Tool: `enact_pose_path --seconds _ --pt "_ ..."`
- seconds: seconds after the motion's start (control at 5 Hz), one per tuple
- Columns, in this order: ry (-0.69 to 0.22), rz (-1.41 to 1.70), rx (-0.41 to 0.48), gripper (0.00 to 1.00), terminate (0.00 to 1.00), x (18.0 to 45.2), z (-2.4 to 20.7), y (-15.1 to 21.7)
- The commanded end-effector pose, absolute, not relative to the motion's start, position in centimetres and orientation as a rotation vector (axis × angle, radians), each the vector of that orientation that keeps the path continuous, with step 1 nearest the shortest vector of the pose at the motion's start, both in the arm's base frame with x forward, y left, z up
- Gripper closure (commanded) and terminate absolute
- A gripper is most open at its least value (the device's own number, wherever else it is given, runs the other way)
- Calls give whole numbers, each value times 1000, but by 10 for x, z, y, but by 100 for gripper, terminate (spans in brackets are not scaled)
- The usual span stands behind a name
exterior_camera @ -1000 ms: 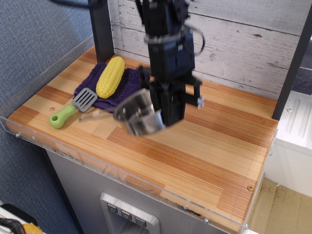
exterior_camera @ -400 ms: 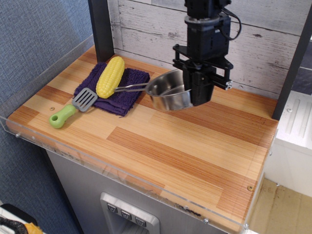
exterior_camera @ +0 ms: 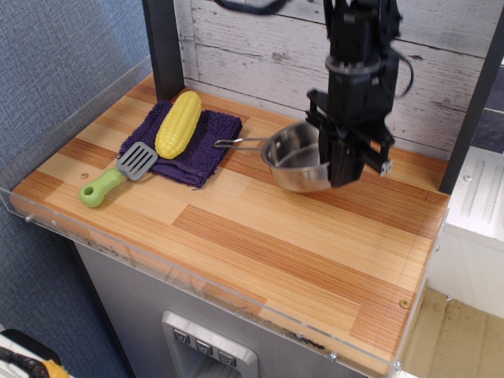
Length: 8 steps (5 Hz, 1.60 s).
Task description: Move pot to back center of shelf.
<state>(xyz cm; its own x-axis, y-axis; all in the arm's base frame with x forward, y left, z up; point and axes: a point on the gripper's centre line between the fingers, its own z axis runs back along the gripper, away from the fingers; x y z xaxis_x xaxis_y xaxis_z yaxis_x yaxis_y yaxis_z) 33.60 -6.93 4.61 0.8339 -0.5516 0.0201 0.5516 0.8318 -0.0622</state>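
Note:
The pot (exterior_camera: 293, 159) is a shallow shiny steel pan with a thin wire-loop handle (exterior_camera: 236, 143) pointing left. It sits near the back middle of the striped wood shelf (exterior_camera: 299, 244), close to the white plank wall. My gripper (exterior_camera: 340, 172) is black, comes down from above and is shut on the pot's right rim. The fingertips partly hide the pot's side.
A yellow corn cob (exterior_camera: 178, 124) lies on a folded purple cloth (exterior_camera: 211, 150) at the back left. A grey spatula with a green handle (exterior_camera: 118, 175) lies in front of the cloth. A clear acrylic guard (exterior_camera: 157, 272) runs along the front and left edges. Dark posts stand at both back corners.
My gripper has carried the pot from the shelf's middle toward the back and right. The pot went from lifted and tilted to level near the wall.

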Motion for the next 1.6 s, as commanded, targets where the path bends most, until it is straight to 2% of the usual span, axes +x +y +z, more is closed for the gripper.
enact_pose_path --seconds 0.0,0.4,0.6,0.8,1.2,1.4 --pt "-25 -710 -99 100 0 345 35 -85" --pt "1 -764 -217 100 0 348 10 -89" --pt "-27 -686 -273 100 0 341 7 -80" --pt "-33 -610 -272 0 0 335 11 -72" --pt "-20 -597 -278 0 0 326 19 -71" --pt "-76 -608 -300 0 0 324 37 -70"
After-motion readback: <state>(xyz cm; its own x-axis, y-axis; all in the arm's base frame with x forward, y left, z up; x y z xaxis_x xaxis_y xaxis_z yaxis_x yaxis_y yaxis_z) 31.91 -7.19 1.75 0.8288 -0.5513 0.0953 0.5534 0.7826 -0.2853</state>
